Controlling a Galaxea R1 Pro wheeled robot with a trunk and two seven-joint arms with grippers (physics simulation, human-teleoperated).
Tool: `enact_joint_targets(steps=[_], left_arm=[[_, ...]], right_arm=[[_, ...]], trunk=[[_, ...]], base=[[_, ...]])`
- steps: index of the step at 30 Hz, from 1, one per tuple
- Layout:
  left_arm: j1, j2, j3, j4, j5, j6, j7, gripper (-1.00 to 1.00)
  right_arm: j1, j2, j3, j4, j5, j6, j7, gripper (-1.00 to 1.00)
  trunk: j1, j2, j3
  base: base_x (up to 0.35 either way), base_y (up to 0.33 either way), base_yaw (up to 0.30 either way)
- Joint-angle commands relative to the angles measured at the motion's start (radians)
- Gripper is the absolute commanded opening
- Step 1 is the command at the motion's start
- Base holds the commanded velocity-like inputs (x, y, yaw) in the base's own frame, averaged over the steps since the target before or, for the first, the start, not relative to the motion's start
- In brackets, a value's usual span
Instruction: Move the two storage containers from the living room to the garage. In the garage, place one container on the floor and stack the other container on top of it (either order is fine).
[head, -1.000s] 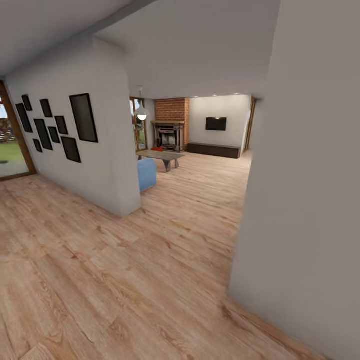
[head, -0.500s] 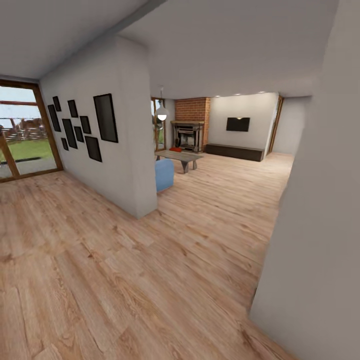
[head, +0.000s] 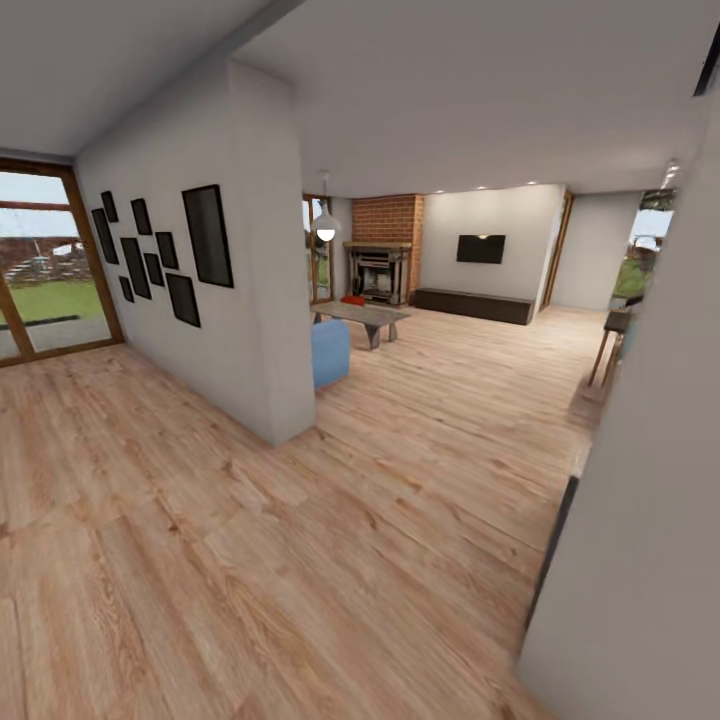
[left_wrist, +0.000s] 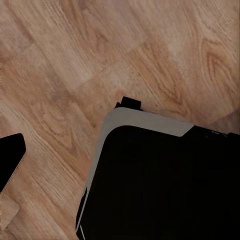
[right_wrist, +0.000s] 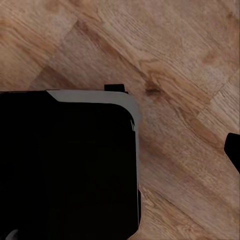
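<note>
I stand in a hall on light wood planks, facing the living room (head: 450, 340). Far off, by the brick fireplace (head: 383, 262), lies a small orange-red shape (head: 352, 299), seemingly the storage containers; it is too small to count. In the left wrist view one dark fingertip (left_wrist: 11, 159) of my left gripper (left_wrist: 120, 160) sits at the picture's edge above the planks, nothing held. My right gripper (right_wrist: 120, 150) likewise has a fingertip (right_wrist: 233, 150) at the edge. Both wrist views look down on my black base (left_wrist: 165, 190).
A white wall stub (head: 255, 300) with black picture frames (head: 160, 255) juts in at left, with a blue seat (head: 330, 352) and a coffee table (head: 362, 316) behind it. A wall corner (head: 640, 540) is close at right. A low dark bench (head: 475, 305) lines the far wall.
The whole head picture has shifted, so the camera moved. The right wall corner now covers less, and more of the living room and a window at far right show.
</note>
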Motion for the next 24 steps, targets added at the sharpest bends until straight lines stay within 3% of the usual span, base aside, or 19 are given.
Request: enact_joint_targets(steps=[1,17,24], left_arm=[[-0.001,0.0,0.003,0.001,0.002,-0.003,0.001,1.0],[-0.001,0.0,0.003,0.001,0.002,-0.003,0.001,1.0],[-0.001,0.0,0.003,0.001,0.002,-0.003,0.001,1.0]], right_arm=[[-0.001,0.0,0.009,0.003,-0.01,-0.006,-0.001,1.0],[-0.001,0.0,0.009,0.003,-0.011,-0.007,0.002,1.0],[-0.001,0.001,0.008,0.003,-0.011,-0.007,-0.001,1.0]], trunk=[[0.001,-0.001,-0.001],[0.001,-0.001,-0.001],[0.001,-0.001,-0.001]], base=[[0.322,0.139,0.0],[0.32,0.171,-0.003],[0.312,0.194,-0.168]])
